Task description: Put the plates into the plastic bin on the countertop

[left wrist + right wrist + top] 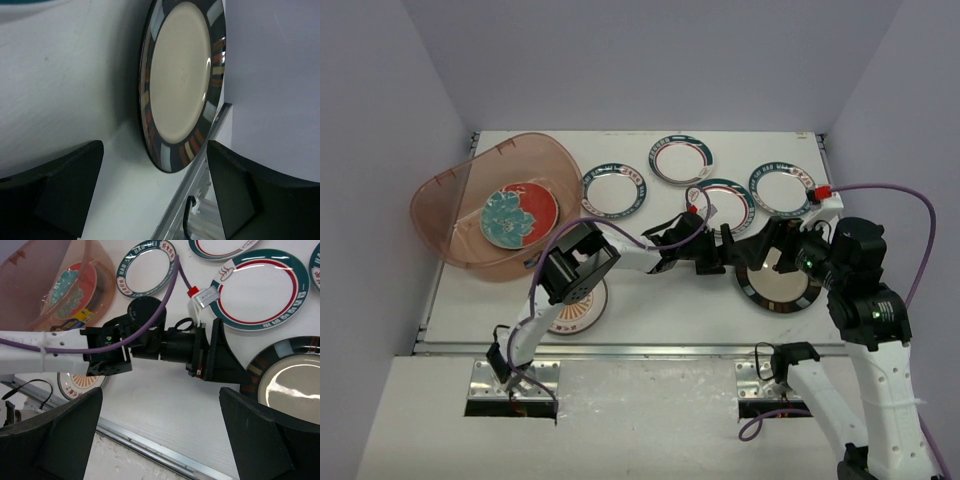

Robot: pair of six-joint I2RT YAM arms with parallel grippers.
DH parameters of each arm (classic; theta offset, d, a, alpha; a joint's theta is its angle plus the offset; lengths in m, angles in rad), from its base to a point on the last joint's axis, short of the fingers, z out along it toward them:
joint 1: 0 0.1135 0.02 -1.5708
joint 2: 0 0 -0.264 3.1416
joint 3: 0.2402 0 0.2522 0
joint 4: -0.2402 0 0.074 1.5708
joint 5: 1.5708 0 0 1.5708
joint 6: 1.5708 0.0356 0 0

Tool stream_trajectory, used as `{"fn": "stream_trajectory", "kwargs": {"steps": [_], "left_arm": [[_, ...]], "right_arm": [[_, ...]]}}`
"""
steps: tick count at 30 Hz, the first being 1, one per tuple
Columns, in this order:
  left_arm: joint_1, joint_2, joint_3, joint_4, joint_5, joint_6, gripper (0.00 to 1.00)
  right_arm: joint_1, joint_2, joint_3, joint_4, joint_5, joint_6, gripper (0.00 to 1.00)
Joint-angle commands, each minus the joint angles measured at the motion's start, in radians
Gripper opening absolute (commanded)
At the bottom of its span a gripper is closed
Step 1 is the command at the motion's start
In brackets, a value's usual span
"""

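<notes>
The pinkish plastic bin [448, 215] stands at the far left and holds the red-teal floral plate [518, 215]. The dark-rimmed plate [778, 288] lies flat on the countertop [660, 305] at the right. My left gripper [732, 250] reaches across to its left edge, open and empty. In the left wrist view that plate [180, 80] lies just ahead of the open gripper [155, 195]. My right gripper [788, 242] hovers over the plate's far side, open and empty [160, 440]. Several small white plates with teal-red rims [614, 190] lie at the back. The orange-centred plate [578, 312] is half under my left arm. No blue-white plate shows clearly.
A metal rail [630, 348] runs along the countertop's front edge. A purple cable [880, 190] loops over the right side. My left arm [75, 347] stretches across the middle of the countertop. Grey walls close in the left, back and right.
</notes>
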Motion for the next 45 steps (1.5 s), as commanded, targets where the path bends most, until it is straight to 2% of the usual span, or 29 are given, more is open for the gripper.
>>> {"fn": "stream_trajectory", "kwargs": {"steps": [1, 6, 8, 11, 12, 13, 14, 19, 25, 29, 33, 35, 38, 39, 40, 41, 45], "left_arm": [[-0.014, 0.091, 0.075, -0.053, -0.061, -0.077, 0.73], [-0.020, 0.158, 0.125, -0.069, -0.057, -0.094, 0.60], [-0.024, 0.186, 0.127, -0.047, -0.035, -0.114, 0.44], [-0.036, 0.200, 0.133, -0.022, -0.022, -0.119, 0.29], [-0.040, 0.200, 0.135, -0.015, -0.019, -0.119, 0.20], [-0.045, 0.197, 0.135, -0.013, -0.021, -0.118, 0.07], [-0.048, 0.191, 0.134, -0.010, -0.022, -0.119, 0.01], [-0.054, 0.096, 0.027, 0.117, -0.011, -0.097, 0.00], [-0.021, -0.262, -0.155, 0.155, -0.003, 0.035, 0.00], [0.062, -0.506, -0.256, 0.107, 0.029, 0.069, 0.00], [0.246, -0.739, -0.271, -0.151, 0.001, 0.120, 0.00], [0.359, -0.830, -0.287, -0.205, 0.005, 0.124, 0.00], [0.603, -0.998, -0.262, -0.352, -0.001, 0.169, 0.00], [0.609, -1.001, -0.261, -0.358, -0.006, 0.170, 0.00], [0.714, -1.046, -0.242, -0.453, -0.007, 0.195, 0.00], [0.769, -1.069, -0.235, -0.489, -0.008, 0.211, 0.00], [1.102, -1.172, -0.261, -0.644, -0.016, 0.271, 0.00]], "right_arm": [[-0.004, -0.012, -0.012, 0.072, -0.063, 0.008, 0.99], [-0.004, -0.025, -0.009, 0.073, -0.060, -0.002, 0.99], [-0.004, -0.029, -0.013, 0.073, -0.064, -0.006, 0.99], [-0.004, -0.035, -0.021, 0.078, -0.063, -0.007, 0.99], [-0.004, -0.036, -0.024, 0.080, -0.061, -0.009, 0.99], [-0.004, -0.036, -0.025, 0.080, -0.062, -0.009, 0.99], [-0.004, -0.036, -0.026, 0.081, -0.063, -0.009, 0.99], [-0.004, -0.037, -0.027, 0.081, -0.055, -0.010, 0.99], [-0.004, -0.053, -0.009, 0.077, -0.015, -0.015, 0.99], [-0.004, -0.066, 0.027, 0.053, 0.015, -0.020, 0.99], [-0.004, -0.077, 0.073, 0.045, 0.058, -0.015, 0.99], [-0.004, -0.073, 0.070, 0.056, 0.057, -0.009, 0.99], [-0.004, -0.060, 0.040, 0.079, 0.036, -0.004, 0.99], [-0.004, -0.056, 0.029, 0.079, 0.029, 0.000, 0.99], [-0.004, -0.051, 0.020, 0.091, 0.025, 0.000, 0.99], [-0.004, -0.045, 0.000, 0.097, 0.014, 0.000, 0.99], [-0.004, -0.012, -0.010, 0.118, 0.006, -0.019, 0.99]]}}
